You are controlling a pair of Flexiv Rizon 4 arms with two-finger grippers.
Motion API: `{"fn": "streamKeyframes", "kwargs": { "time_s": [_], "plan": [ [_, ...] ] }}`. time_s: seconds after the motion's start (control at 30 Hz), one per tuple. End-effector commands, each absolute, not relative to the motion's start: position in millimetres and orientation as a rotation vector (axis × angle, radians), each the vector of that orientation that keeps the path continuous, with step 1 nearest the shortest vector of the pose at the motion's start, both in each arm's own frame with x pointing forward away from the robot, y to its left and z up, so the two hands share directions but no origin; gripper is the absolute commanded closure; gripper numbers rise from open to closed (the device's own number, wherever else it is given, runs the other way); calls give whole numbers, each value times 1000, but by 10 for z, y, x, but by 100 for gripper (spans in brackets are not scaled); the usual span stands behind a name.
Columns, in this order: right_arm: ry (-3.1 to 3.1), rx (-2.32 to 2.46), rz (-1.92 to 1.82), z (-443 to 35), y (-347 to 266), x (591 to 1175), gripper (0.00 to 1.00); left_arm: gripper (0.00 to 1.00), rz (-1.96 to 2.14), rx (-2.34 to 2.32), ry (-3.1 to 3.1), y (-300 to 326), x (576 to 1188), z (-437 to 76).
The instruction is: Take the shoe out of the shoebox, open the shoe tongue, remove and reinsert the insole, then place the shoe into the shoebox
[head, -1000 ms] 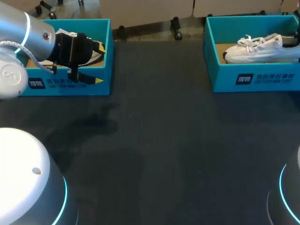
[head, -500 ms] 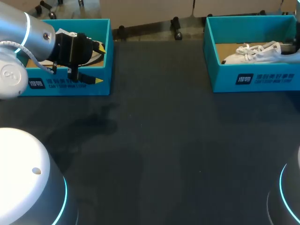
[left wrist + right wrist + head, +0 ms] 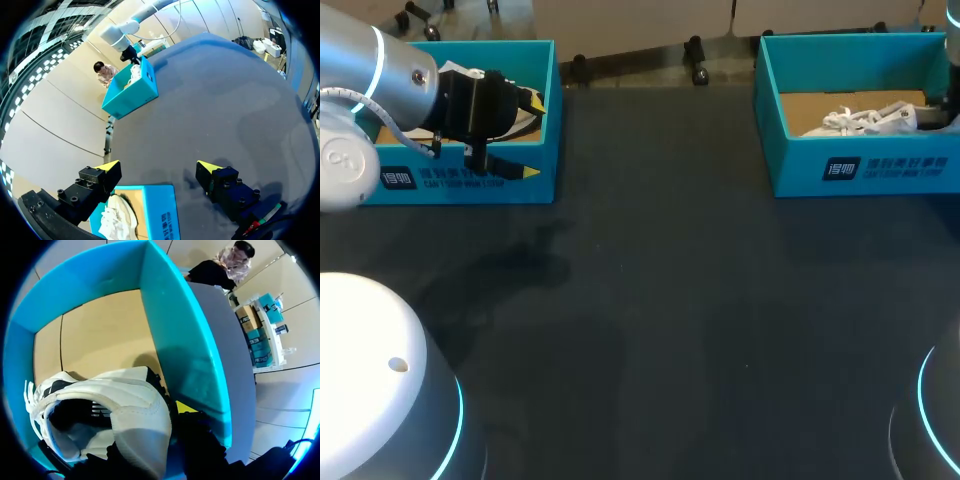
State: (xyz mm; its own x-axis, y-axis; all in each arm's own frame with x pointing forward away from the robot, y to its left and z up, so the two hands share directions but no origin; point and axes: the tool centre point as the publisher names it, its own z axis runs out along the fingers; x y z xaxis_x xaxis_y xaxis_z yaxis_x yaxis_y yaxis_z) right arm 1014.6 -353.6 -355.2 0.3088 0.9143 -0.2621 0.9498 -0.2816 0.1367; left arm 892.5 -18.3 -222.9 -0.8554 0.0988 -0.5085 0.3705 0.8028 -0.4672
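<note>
Right fingers (image 3: 184, 409) are down inside the teal shoebox (image 3: 170, 325), pinched on the heel of the white shoe (image 3: 115, 405). Only one yellow tip shows, squeezed between the heel and the box wall. The shoe's toe and laces point away from the fingers, over the cardboard floor. Meanwhile the left fingers (image 3: 107, 172) are spread wide with nothing in them, straddling the wall of a second shoebox (image 3: 157, 210): one tip over the inside, the other out over the dark tabletop (image 3: 670, 300). Another shoe (image 3: 117, 222) lies in that box, just under them.
</note>
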Motion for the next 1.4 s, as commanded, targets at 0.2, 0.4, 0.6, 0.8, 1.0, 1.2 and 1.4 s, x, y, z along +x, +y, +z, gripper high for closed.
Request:
{"fn": "streamKeyframes", "kwargs": {
  "time_s": [0.2,0.4,0.6,0.8,1.0,1.2,1.4],
  "plan": [
    [1694,2331,-200,-3652,-3528,10157,100,0,-780,349,2525,-196,8931,-2226],
    [1700,2345,-210,-3693,-3498,10158,100,0,-780,349,2525,-196,8931,-2226],
    [1695,2354,-217,-3704,-3489,10155,100,0,-780,349,2525,-196,8931,-2226],
    [1678,2360,-219,-3688,-3476,10155,74,0,-780,349,2525,-196,8931,-2226],
    [1657,2353,-221,-3614,-3478,10145,68,0,-780,349,2525,-196,8931,-2226],
    [1638,2344,-228,-3513,-3471,10142,57,0,-780,349,2525,-196,8931,-2226],
    [1621,2313,-234,-3363,-3456,10137,55,0,-780,349,2525,-196,8931,-2226]
  ]
}}
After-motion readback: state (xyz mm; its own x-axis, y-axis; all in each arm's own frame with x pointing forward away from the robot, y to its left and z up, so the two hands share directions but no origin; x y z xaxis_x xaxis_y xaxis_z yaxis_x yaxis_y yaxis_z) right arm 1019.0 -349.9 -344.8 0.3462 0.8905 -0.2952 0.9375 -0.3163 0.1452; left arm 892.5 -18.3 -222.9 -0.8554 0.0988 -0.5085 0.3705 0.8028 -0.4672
